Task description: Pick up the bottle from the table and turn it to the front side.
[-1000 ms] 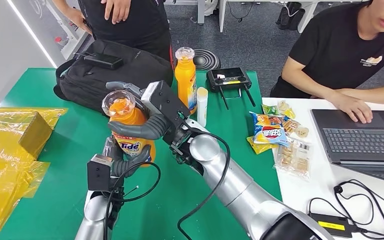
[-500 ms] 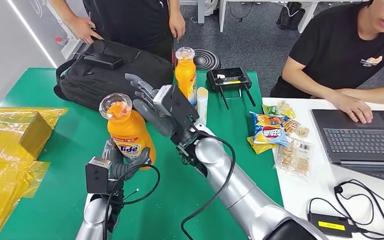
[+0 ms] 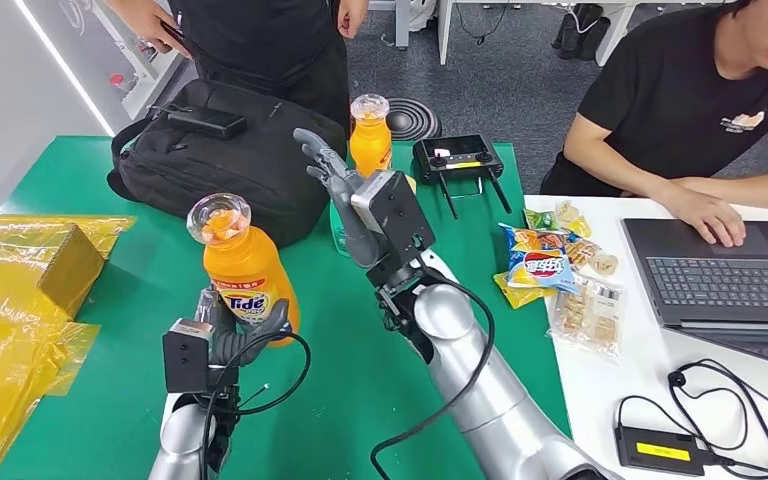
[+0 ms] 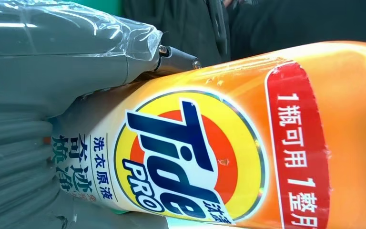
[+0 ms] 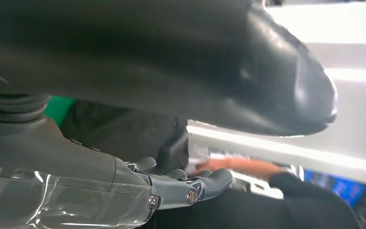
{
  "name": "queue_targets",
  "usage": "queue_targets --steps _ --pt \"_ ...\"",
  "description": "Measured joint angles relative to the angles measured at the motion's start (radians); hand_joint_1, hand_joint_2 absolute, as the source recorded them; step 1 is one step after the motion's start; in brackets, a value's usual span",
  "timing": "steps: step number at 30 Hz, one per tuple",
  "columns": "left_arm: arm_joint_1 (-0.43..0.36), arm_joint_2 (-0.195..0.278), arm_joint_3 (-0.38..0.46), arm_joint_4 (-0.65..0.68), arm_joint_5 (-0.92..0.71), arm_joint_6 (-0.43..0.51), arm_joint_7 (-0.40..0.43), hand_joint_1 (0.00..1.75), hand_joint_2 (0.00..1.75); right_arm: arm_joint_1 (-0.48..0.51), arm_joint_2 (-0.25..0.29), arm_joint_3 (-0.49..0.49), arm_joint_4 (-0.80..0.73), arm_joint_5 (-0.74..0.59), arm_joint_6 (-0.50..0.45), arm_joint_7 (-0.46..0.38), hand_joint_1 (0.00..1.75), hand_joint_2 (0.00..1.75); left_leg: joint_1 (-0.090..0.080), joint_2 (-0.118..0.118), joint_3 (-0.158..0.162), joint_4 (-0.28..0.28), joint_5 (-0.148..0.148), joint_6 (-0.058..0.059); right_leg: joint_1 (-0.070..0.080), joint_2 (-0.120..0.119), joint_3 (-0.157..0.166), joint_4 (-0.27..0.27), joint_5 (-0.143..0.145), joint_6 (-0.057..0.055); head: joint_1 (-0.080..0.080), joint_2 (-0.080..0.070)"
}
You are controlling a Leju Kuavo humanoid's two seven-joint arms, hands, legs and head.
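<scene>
Above green tabletop [image 3: 380,380]: orange plastic Tide bottle [image 3: 245,270] gripped by left robot hand [image 3: 235,335], label facing front. Right robot hand [image 3: 345,195] spread, empty. Turn looks done.

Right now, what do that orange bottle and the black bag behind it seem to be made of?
The orange bottle looks like glossy plastic: highlights on its body, a clear cap, a printed label. The black bag looks like matte woven fabric, soft and creased; exact fibre unclear.

Your left hand [image 3: 228,335] grips the bottle [image 3: 243,270] upright near the desk's front edge; your right hand [image 3: 345,195] is raised, fingers spread, holding nothing
</scene>
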Motion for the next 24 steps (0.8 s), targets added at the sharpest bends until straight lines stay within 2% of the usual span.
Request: queue_targets --steps 6,10,17,24 --pt "0.001 0.0 0.015 -0.003 -0.006 0.008 0.0 1.75 1.75 0.029 -0.002 -0.025 -0.043 0.017 -0.004 -0.001 0.0 0.0 0.0 0.0 0.0 0.0 0.0 0.0 0.0 0.0 0.0 0.0 0.0 0.0 0.0 0.0" --pt "-0.008 0.013 0.106 -0.008 -0.045 0.044 0.007 1.75 1.75 0.158 -0.015 -0.122 -0.191 0.039 -0.011 -0.024 0.0 0.0 0.0 0.0 0.0 0.0 0.0 0.0 0.0 0.0 0.0 0.0 0.0 0.0 0.0 0.0" --pt "-0.067 0.101 0.283 0.019 -0.135 0.084 0.026 1.75 1.75 0.33 -0.058 -0.22 -0.328 0.04 -0.02 -0.073 0.0 0.0 0.0 0.0 0.0 0.0 0.0 0.0 0.0 0.001 0.0 0.0 0.0 0.0 0.0 0.0" --pt "-0.097 0.155 0.38 0.068 -0.171 0.089 0.03 1.75 1.75 0.4 -0.08 -0.252 -0.383 0.041 -0.019 -0.08 0.0 0.0 0.001 0.001 0.0 0.0 0.0 0.0 0.0 0.001 -0.001 0.0 -0.001 0.0 0.0 0.0"
